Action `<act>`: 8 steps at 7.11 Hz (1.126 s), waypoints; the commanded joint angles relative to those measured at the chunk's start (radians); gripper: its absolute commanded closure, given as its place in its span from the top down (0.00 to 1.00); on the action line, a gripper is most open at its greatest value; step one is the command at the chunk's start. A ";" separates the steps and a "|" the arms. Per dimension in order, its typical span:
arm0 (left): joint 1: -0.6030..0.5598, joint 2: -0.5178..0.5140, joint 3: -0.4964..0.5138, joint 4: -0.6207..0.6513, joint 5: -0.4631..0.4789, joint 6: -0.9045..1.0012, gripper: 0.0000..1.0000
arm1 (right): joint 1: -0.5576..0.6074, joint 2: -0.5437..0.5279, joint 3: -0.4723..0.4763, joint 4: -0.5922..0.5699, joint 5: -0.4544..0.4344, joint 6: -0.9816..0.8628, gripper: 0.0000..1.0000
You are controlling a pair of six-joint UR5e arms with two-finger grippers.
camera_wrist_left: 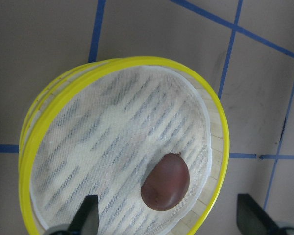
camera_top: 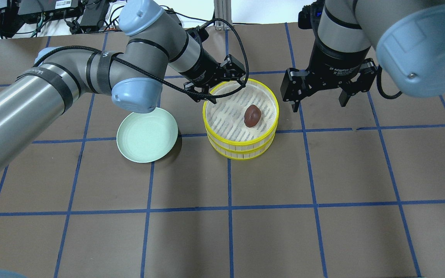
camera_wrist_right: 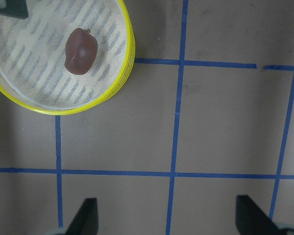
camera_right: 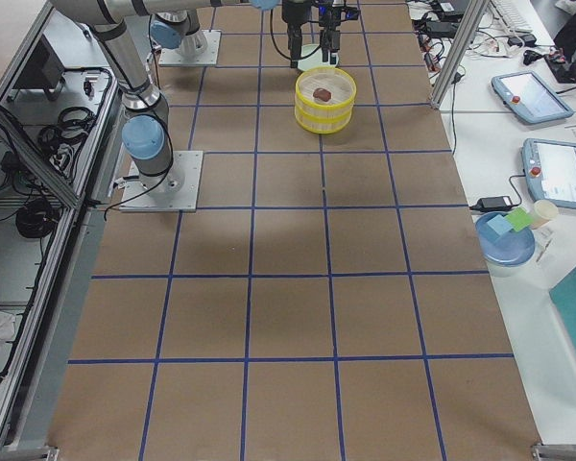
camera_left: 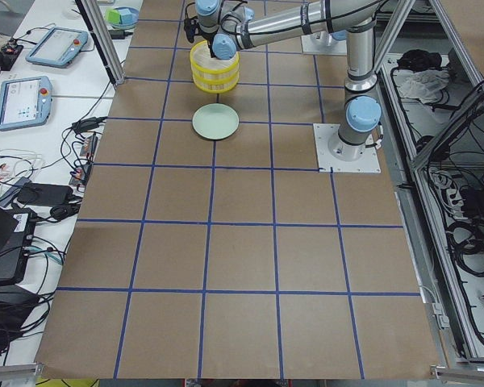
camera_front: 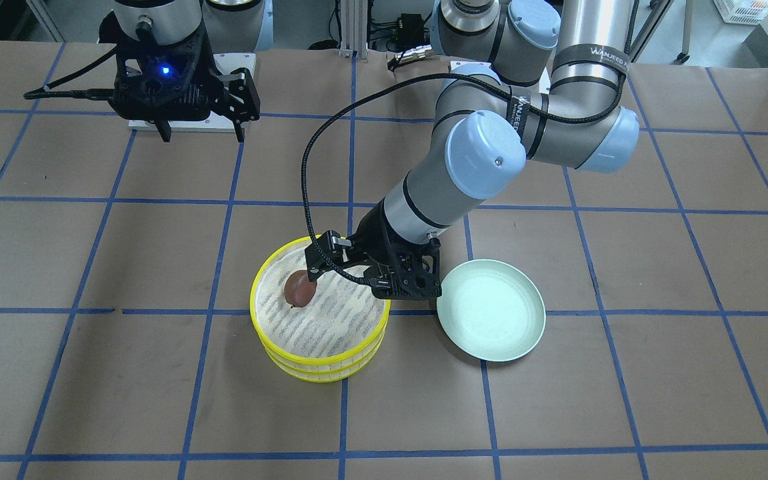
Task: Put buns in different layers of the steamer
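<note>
The steamer (camera_front: 321, 370) is a stack of two yellow-rimmed layers, seen also in the overhead view (camera_top: 242, 148). The dark reddish-brown bun (camera_front: 299, 290) lies on the top layer's slatted floor (camera_top: 252, 116) (camera_wrist_left: 165, 182) (camera_wrist_right: 81, 50). The pale cream bun is out of view. My left gripper (camera_front: 347, 277) is open and empty, tilted well above the top layer beside the bun (camera_top: 219, 90) (camera_wrist_left: 169, 219). My right gripper (camera_front: 203, 133) is open and empty, hanging above the table beside the steamer (camera_top: 318, 105) (camera_wrist_right: 167, 220).
An empty pale green plate (camera_front: 491, 310) sits on the table next to the steamer, under the left arm (camera_top: 147, 135). Brown paper with blue tape lines (camera_top: 230, 208) covers the table.
</note>
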 commanded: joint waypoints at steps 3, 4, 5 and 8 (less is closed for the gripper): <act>0.122 0.082 0.010 -0.151 0.287 0.261 1.00 | 0.002 0.001 0.000 -0.004 0.009 0.002 1.00; 0.163 0.121 0.014 -0.212 0.371 0.303 1.00 | 0.000 0.001 -0.002 -0.009 0.006 0.000 1.00; 0.212 0.148 0.017 -0.243 0.467 0.362 1.00 | 0.000 0.001 -0.003 -0.068 0.008 -0.002 1.00; 0.290 0.231 0.043 -0.381 0.475 0.418 1.00 | -0.027 0.061 -0.105 -0.099 0.012 0.011 1.00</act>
